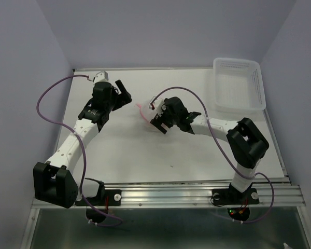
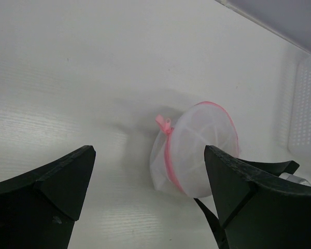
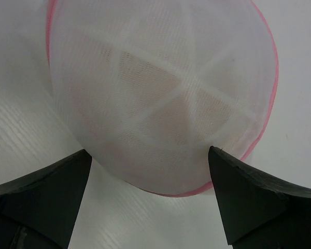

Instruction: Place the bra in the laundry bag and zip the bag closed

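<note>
The laundry bag [image 2: 194,148] is a round white mesh pouch with pink trim, lying on the white table; its pink zipper edge and pull tab [image 2: 164,124] look closed. In the right wrist view the bag [image 3: 160,93] fills the frame, and the peach bra [image 3: 150,111] shows dimly through the mesh. My right gripper [image 1: 156,123] is open with its fingers [image 3: 249,202] just short of the bag's near rim. My left gripper [image 1: 123,93] is open and empty, well to the left of the bag [image 1: 147,116].
A rigid white perforated basket [image 1: 237,85] stands at the far right corner of the table [image 1: 145,155]. Purple cables loop over both arms. The table's front rail runs along the near edge.
</note>
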`<state>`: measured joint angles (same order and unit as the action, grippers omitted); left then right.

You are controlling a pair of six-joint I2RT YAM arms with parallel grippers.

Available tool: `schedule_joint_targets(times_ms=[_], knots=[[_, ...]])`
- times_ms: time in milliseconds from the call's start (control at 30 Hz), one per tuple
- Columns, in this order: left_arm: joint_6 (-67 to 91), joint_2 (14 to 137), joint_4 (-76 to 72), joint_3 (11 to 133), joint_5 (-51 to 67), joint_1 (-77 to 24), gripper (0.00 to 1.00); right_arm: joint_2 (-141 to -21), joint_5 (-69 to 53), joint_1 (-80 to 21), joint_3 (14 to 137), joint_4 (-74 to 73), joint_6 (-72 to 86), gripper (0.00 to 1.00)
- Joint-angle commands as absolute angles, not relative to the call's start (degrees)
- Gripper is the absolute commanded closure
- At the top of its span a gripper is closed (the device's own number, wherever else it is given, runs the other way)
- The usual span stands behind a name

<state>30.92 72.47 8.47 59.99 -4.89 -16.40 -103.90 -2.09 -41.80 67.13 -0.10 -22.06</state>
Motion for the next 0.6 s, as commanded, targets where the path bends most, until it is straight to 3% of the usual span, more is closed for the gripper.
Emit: schedule_joint_targets(times_ms=[0, 333, 467, 567], knots=[[31.03, 70.75, 7.47, 59.24, -5.80, -16.61, 0.01, -98.10, 0.61, -42.10, 65.74, 2.81, -20.04, 0.00], [30.50, 67.33, 8.00, 59.33, -10.01, -16.52, 0.01, -81.22, 13.60, -40.70, 65.13, 8.17, -7.32, 0.00], [31.55, 65.31, 9.66, 59.59, -14.49, -16.52, 0.01, -76.65, 26.43, -30.35, 63.55, 5.30, 5.68, 0.00], [32.43, 63.99, 11.69, 59.77, -18.71, -15.83, 0.01, -72.26, 23.65, -16.77, 60.30, 2.03, 18.86, 0.00]])
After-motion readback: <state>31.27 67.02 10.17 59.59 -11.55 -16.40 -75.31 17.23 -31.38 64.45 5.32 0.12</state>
